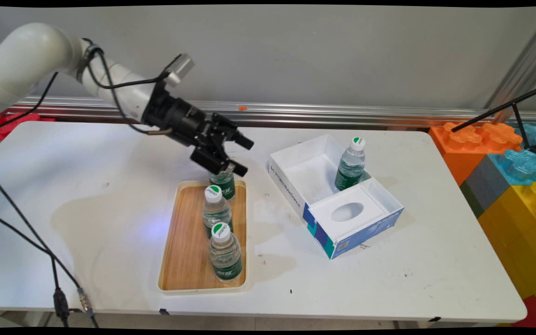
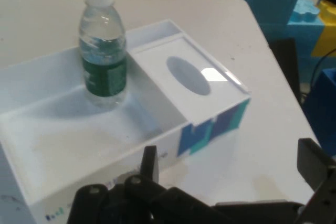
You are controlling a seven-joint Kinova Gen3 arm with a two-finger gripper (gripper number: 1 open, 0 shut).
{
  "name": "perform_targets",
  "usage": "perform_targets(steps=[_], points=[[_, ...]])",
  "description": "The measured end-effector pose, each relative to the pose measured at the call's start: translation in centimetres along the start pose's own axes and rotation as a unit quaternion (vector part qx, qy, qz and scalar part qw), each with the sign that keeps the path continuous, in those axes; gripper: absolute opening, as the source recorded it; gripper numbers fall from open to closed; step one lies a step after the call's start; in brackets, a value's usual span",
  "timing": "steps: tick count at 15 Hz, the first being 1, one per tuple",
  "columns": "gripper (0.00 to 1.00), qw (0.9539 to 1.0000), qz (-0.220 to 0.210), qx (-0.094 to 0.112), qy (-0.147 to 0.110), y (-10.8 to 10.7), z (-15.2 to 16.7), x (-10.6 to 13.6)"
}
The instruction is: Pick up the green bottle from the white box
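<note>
Our end effector (image 1: 236, 157) hangs with fingers spread, gripping nothing, just above the rearmost of three water bottles (image 1: 224, 183) on the wooden tray (image 1: 185, 242), beside the white box (image 1: 310, 179) on the desk (image 1: 110, 195).

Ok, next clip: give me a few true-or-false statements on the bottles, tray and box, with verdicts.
1. Three bottles stand on the wooden tray. True.
2. The white box holds two bottles. False: one bottle stands in it.
3. The pincer is above the tray's far bottle. True.
4. The box stands on the tray. False: it stands on the table, right of the tray.
5. Every bottle has lost its cap. False: the visible caps are on.
</note>
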Motion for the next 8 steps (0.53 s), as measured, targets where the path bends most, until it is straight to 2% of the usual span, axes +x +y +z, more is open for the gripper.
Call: perform_targets(steps=[8], points=[[1.00,0.9996,0.013,0.021,0.012,-3.5,4.1,1.6]])
